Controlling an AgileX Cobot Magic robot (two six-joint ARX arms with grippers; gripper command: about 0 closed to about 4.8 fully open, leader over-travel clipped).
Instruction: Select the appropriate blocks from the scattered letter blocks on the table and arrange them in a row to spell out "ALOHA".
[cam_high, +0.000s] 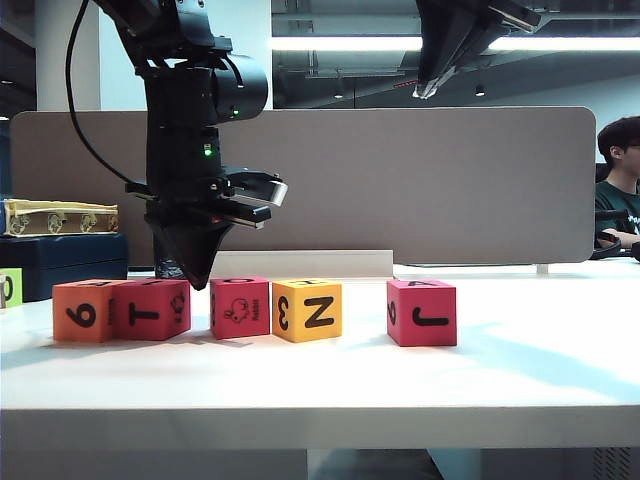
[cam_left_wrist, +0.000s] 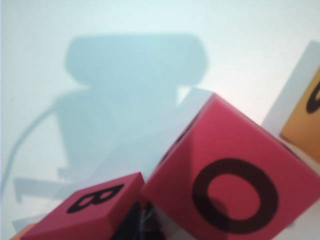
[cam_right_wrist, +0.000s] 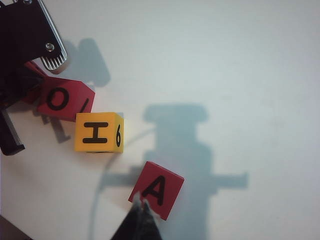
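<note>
Five blocks stand in a row on the white table (cam_high: 300, 390): an orange one (cam_high: 80, 311), a magenta one with a T (cam_high: 152, 309), a magenta one with a picture (cam_high: 240, 307), a yellow one (cam_high: 308, 310) and, apart at the right, a magenta one (cam_high: 421, 312). My left gripper (cam_high: 197, 280) points down, shut and empty, its tip in the gap between the T block and the picture block. In the left wrist view the shut tip (cam_left_wrist: 141, 220) sits between the B-topped block (cam_left_wrist: 95, 210) and the O-topped block (cam_left_wrist: 235, 190). My right gripper (cam_high: 427, 90) hangs high, shut (cam_right_wrist: 142, 204), above the A-topped block (cam_right_wrist: 156, 190).
A lime-green cube (cam_high: 10, 287) sits at the far left edge. A grey partition (cam_high: 400, 180) runs behind the table, with a low white strip (cam_high: 310, 263) at its foot. A seated person (cam_high: 620, 180) is at the back right. The yellow block shows an H on top (cam_right_wrist: 99, 132).
</note>
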